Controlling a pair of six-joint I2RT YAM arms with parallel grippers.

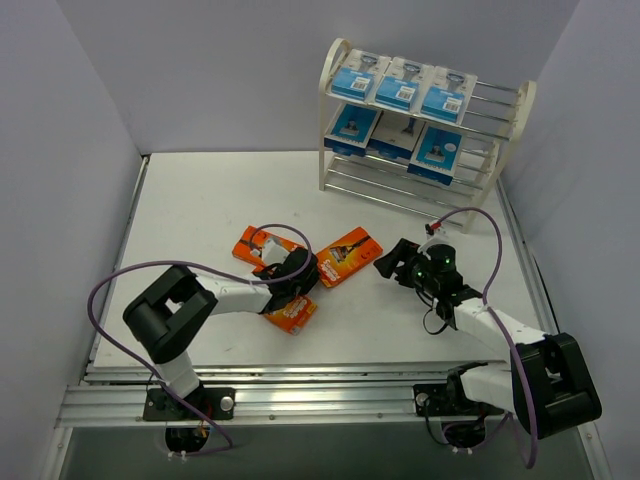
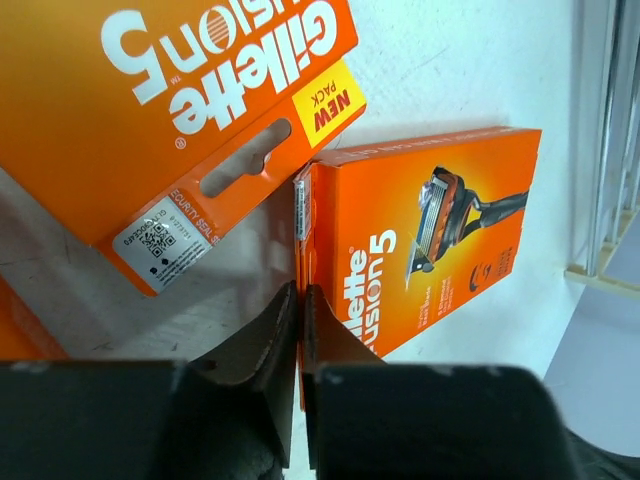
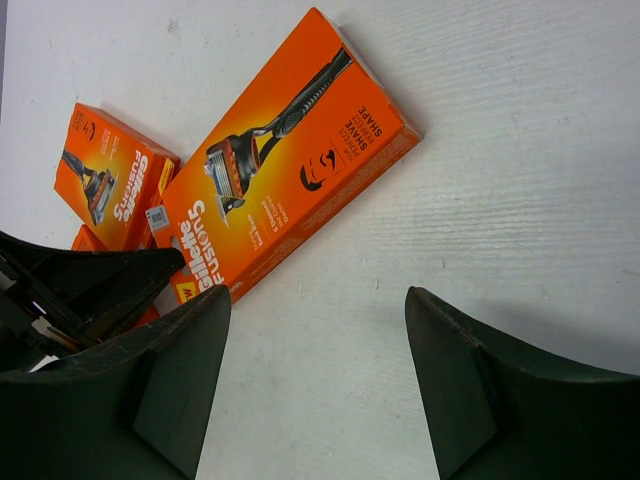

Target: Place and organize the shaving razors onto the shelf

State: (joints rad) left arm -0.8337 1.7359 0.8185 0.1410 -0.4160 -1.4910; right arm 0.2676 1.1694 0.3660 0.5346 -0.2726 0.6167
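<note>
Three orange razor boxes lie on the table: one at the left [image 1: 258, 243], one in the middle [image 1: 350, 257], one nearer me [image 1: 291, 315]. My left gripper [image 1: 305, 268] sits among them. In the left wrist view it [image 2: 300, 300] is shut on the thin edge of an orange box [image 2: 430, 230], and a second box [image 2: 200, 100] lies beside it. My right gripper [image 1: 392, 262] is open and empty over bare table [image 3: 318, 295], just right of the middle box [image 3: 290, 150]. The cream shelf [image 1: 521, 110] stands at the back right with blue packs, three on the top tier [image 1: 400, 85] and three on the middle tier [image 1: 395, 135].
The shelf's bottom tier [image 1: 400, 190] shows only bare rods. Grey walls close in the table on the left, back and right. A metal rail [image 1: 300, 400] runs along the near edge. Purple cables loop over both arms.
</note>
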